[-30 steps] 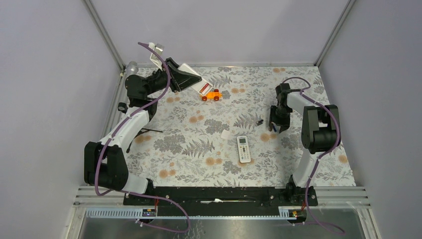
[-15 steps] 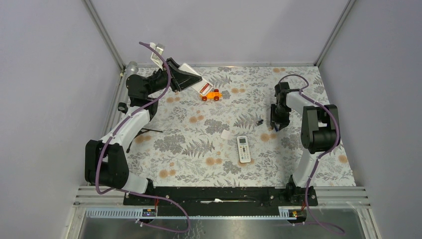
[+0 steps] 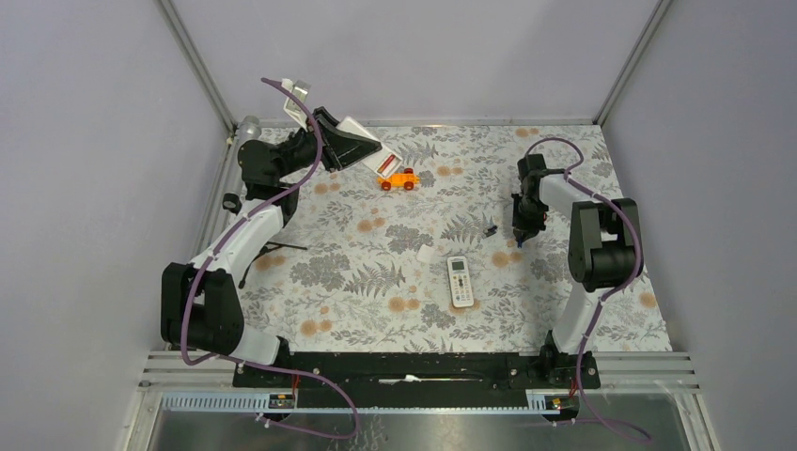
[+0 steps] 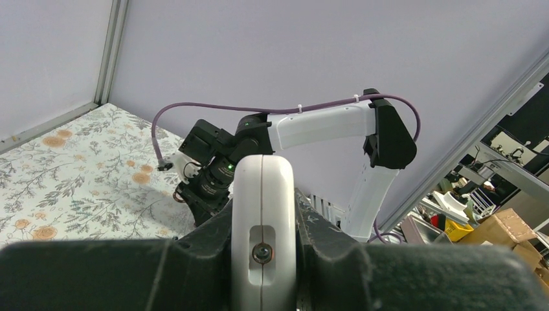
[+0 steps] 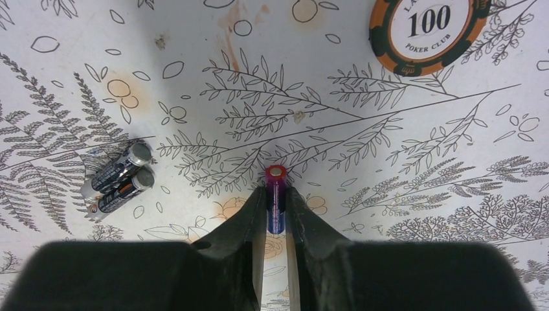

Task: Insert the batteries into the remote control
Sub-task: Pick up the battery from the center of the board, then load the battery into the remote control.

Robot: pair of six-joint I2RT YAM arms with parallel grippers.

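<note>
Closing in over the last second, my right gripper (image 5: 276,208) now pinches a red-and-blue battery (image 5: 276,184) between its fingertips, the red end pointing away from the wrist. I can't tell whether it is clear of the cloth (image 5: 388,162). Seen from above, that wrist has edged slightly toward the far wall. Two dark cells (image 5: 120,177) lie side by side, touching, off to the left in the wrist view, and a chip (image 5: 427,24) sits at the upper right. My left gripper (image 4: 262,256) is clamped on the remote (image 4: 262,194), held edge-up over the far left corner. A second remote (image 3: 460,280) lies mid-cloth.
</note>
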